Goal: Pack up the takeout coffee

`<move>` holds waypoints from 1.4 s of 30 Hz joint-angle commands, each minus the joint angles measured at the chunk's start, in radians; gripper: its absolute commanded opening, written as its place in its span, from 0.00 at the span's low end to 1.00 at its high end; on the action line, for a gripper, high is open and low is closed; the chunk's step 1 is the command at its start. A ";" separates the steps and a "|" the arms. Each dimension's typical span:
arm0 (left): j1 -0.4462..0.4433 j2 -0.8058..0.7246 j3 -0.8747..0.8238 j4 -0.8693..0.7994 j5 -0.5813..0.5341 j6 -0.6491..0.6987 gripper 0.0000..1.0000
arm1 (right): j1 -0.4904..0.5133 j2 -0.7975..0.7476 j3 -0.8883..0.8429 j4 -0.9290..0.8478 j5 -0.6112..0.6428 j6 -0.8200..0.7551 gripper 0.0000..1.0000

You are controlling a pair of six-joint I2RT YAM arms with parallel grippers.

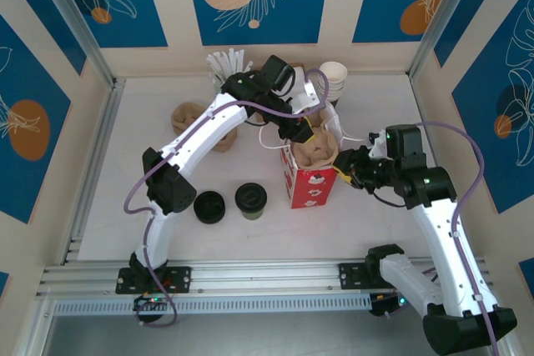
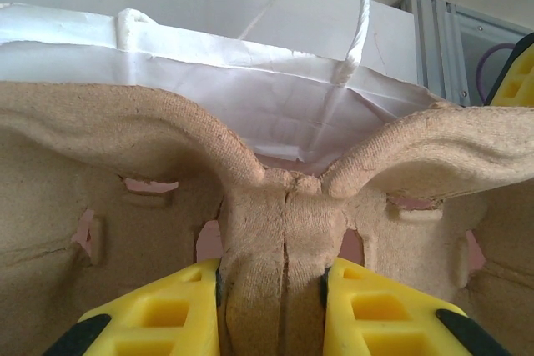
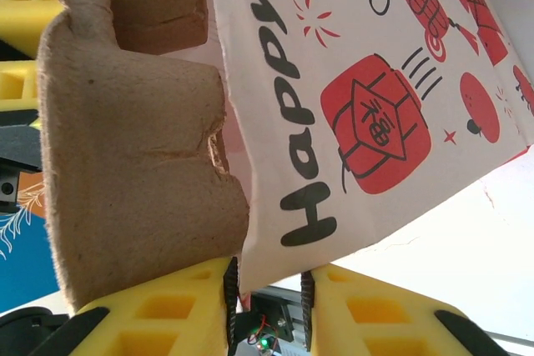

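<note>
While left fingers (image 2: 158, 314) clamp the tray (image 2: 284, 223), the takeout coffee (image 1: 250, 200) stands well apart.

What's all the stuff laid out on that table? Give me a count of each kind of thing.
Red paper bag: 1
Brown pulp trays: 2 (tray in the bag, tray on the table, partly hidden by an arm)
Lidded coffee cup: 1
Loose black lid: 1
Stack of cream cups: 1
Bundle of white sticks: 1
Total: 7
</note>
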 commanded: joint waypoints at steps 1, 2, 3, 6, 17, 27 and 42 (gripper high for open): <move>0.008 0.012 0.031 -0.007 0.010 -0.004 0.26 | -0.001 -0.011 -0.028 0.035 -0.029 0.029 0.28; 0.009 0.012 0.031 -0.007 0.010 -0.006 0.26 | -0.001 -0.012 -0.034 0.041 -0.034 0.032 0.26; 0.010 0.013 0.031 -0.006 0.009 -0.006 0.26 | 0.000 -0.014 -0.039 0.045 -0.034 0.034 0.25; 0.013 0.011 0.031 -0.003 0.004 -0.006 0.26 | 0.001 -0.017 -0.043 0.043 -0.031 0.030 0.16; 0.026 0.018 0.031 -0.024 -0.047 0.003 0.23 | 0.000 -0.018 0.019 -0.074 -0.072 -0.053 0.04; 0.004 0.025 0.026 -0.076 -0.101 0.048 0.22 | 0.000 -0.015 0.053 -0.121 -0.103 -0.079 0.03; -0.074 -0.004 -0.006 -0.112 -0.241 0.070 0.22 | 0.038 0.012 0.093 -0.135 -0.103 -0.089 0.03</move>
